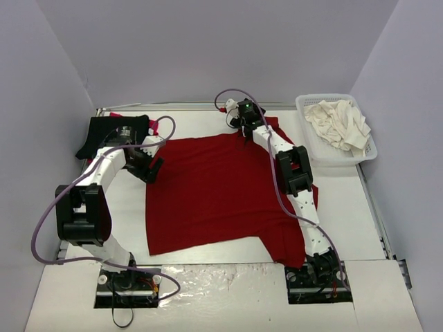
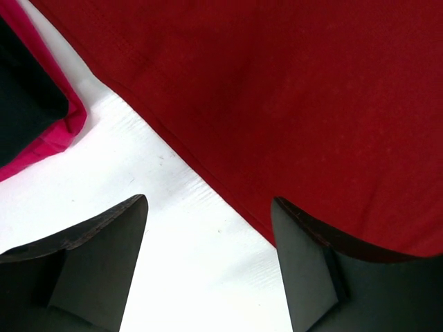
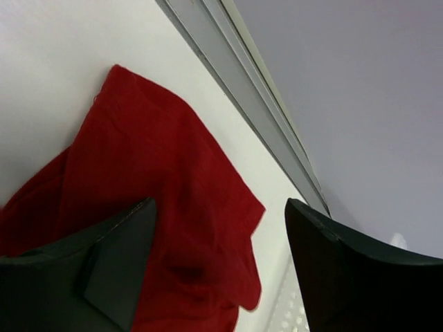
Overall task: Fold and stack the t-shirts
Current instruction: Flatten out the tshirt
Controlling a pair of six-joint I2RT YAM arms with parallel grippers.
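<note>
Folding dark red t-shirt point(image 1: 221, 194) | left claw point(image 2: 209, 200) spread empty, 9 o'clock hem point(image 2: 197, 169) | right claw point(image 3: 220, 207) spread empty, 12 o'clock sleeve point(image 3: 173, 166) | advise pinching single layer, lifting evenly.

red t-shirt point(image 1: 214, 197) spread flat, basket point(image 1: 325, 97) beside

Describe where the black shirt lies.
In the top view the black shirt lies at the far left corner of the table, on a bright red shirt, just beyond the left gripper and left of the spread dark red shirt.
</note>
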